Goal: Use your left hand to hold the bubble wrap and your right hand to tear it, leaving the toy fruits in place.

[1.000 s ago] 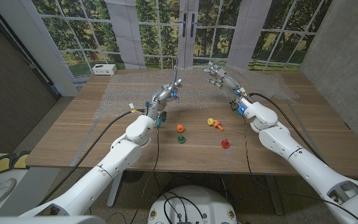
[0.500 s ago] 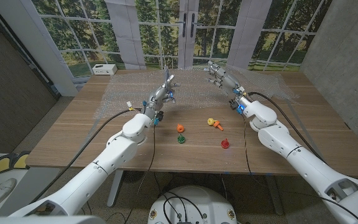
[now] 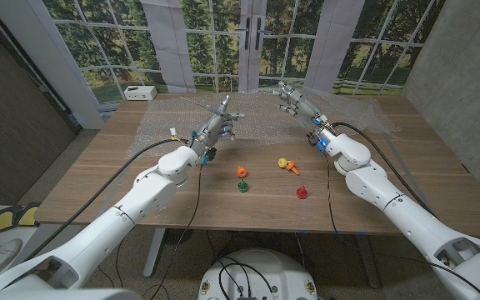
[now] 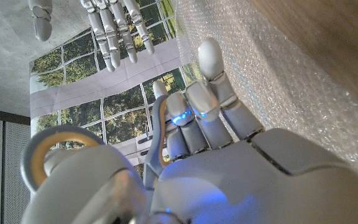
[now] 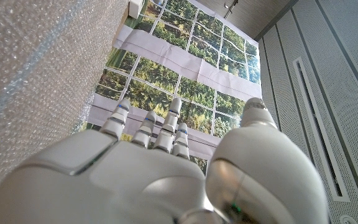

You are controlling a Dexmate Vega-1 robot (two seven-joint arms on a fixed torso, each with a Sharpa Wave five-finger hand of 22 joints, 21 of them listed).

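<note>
A clear sheet of bubble wrap [image 3: 169, 133] [image 4: 278, 62] [image 5: 30, 62] lies across the far half of the wooden table. My left hand [image 3: 220, 117] [image 4: 216, 155] is over the sheet's middle, fingers partly curled, holding nothing. It does not touch the wrap. My right hand [image 3: 291, 100] [image 5: 148, 174] hangs over the sheet's far right part, fingers extended and apart, also holding nothing. Its fingers [image 4: 107, 31] show beyond my left hand. The toy fruits lie nearer me on bare wood: an orange one [image 3: 241, 172], a green one [image 3: 243, 186], a yellow-orange one [image 3: 288, 164] and a red one [image 3: 302, 192].
A small white box [image 3: 140, 92] sits at the table's far left corner. Windows and a glass door stand behind the table. Cables run along both forearms. Bare wood [image 3: 140, 192] lies at the near left.
My left hand has shifted slightly left and away from me. The right hand and the toy fruits have stayed put.
</note>
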